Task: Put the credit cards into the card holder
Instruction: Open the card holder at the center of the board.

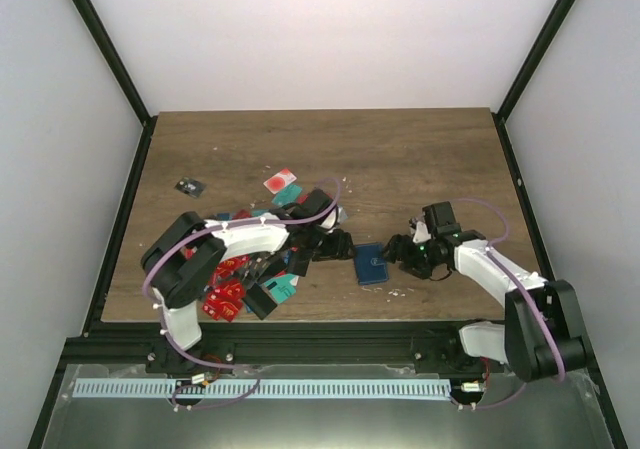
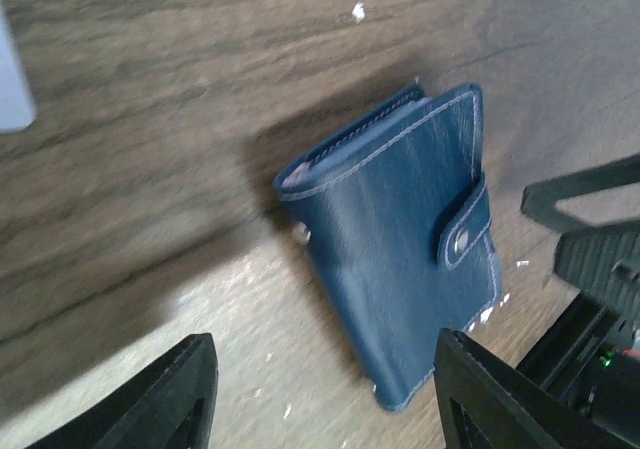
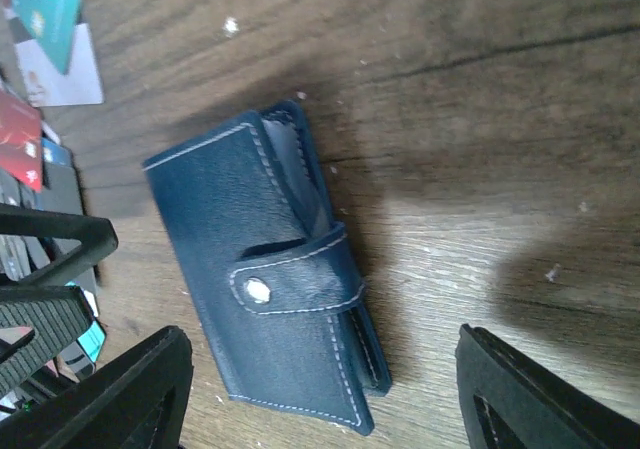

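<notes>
You have one card holder (image 1: 371,266) on the table (image 1: 400,149). It is dark blue and lies flat near the front edge, between your two hands. Its clasp tab (image 3: 300,281) is snapped shut across the cover, so what is inside cannot be told.

The credit cards (image 1: 226,291) sit mostly in one loose heap under and around your left arm. They are mainly red and black, with a few teal ones. The arm hides part of the heap, so no exact count is possible. Beyond the heap, one white-and-red card (image 1: 281,180) lies by itself, and one small black card (image 1: 189,186) lies farther left, well apart from the rest.

Your left hand (image 1: 340,246) is just left of the holder, fingers spread wide, holding nothing. Your right hand (image 1: 400,252) is just right of it, also wide open and empty. In each wrist view the holder lies between the fingers, and no finger is closed on it.
</notes>
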`<state>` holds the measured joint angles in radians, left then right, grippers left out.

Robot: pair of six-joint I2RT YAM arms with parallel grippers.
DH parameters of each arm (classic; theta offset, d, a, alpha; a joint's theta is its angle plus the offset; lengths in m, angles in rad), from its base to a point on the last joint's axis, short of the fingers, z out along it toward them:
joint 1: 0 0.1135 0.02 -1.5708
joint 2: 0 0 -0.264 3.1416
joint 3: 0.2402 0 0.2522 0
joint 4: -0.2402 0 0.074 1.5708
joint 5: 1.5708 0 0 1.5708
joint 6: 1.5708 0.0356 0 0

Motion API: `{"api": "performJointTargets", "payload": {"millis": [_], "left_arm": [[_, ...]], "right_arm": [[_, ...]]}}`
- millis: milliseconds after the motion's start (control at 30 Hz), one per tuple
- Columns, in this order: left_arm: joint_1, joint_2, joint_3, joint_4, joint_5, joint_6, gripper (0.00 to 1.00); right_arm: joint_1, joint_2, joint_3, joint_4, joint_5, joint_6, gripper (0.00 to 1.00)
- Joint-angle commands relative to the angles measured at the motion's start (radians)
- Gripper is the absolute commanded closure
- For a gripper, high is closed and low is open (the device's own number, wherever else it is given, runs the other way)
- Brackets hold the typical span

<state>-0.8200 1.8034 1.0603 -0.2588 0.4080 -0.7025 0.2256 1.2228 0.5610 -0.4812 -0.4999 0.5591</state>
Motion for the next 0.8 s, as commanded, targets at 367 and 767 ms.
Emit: {"api": "performJointTargets", "payload": {"millis": [367, 767], "left_arm": [[-0.018, 0.194, 0.093, 0.088, 0.096, -0.008, 0.69], [-0.017, 0.098, 0.156, -0.015, 0.069, 0.038, 0.96]], "right_arm": [[0.017, 0.119, -0.050, 0.093, -0.104, 0.010, 0.47], [0.020, 0.084, -0.036, 0.040, -0.138, -0.027, 0.36]]}}
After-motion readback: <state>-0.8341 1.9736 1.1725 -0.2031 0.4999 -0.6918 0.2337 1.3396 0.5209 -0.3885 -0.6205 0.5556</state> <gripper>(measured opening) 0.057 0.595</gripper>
